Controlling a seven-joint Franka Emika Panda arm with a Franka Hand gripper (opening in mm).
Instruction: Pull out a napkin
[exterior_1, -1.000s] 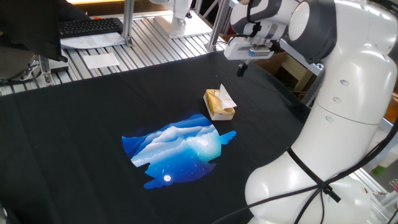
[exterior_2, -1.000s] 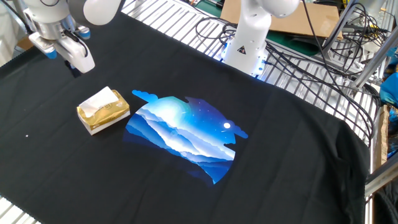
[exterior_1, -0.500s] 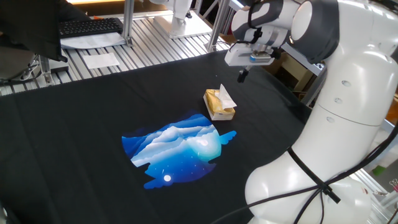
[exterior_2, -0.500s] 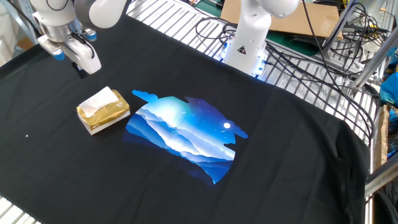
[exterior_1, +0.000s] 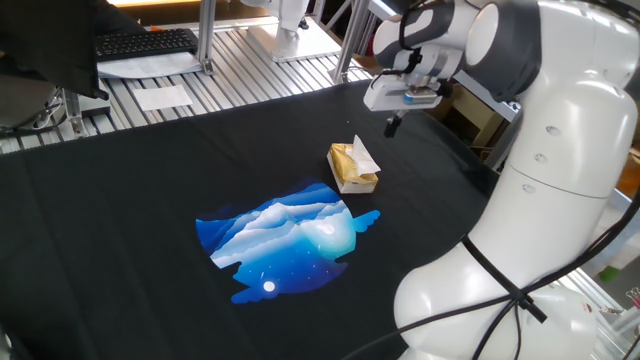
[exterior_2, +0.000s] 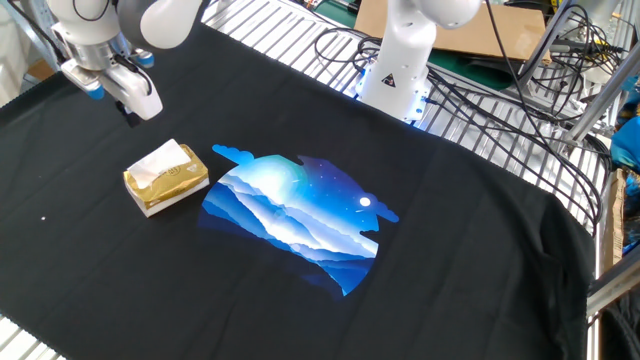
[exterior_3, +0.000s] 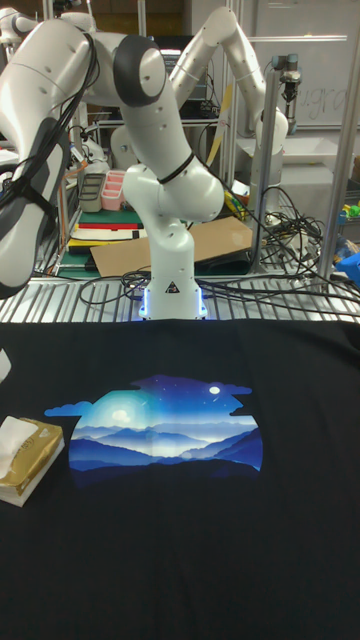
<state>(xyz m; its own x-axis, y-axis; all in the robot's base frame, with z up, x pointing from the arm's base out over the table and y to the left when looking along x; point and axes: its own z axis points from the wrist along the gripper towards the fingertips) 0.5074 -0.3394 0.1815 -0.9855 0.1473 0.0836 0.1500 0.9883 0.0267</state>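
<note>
Tool (exterior_1: 393, 124) above, beside box (exterior_1: 353, 168); jaw gap indiscernible. Napkin (exterior_1: 362, 154) protrudes from box. Partly legible writing on whiteboard.

The box (exterior_1: 354, 170) sits on the cloth (exterior_1: 150, 170), with the napkin (exterior_1: 362, 154) poking out of its top. The picture (exterior_1: 285, 240) lies at its 7 o'clock. The gripper (exterior_1: 393, 125) hangs at its 1 o'clock.
</note>
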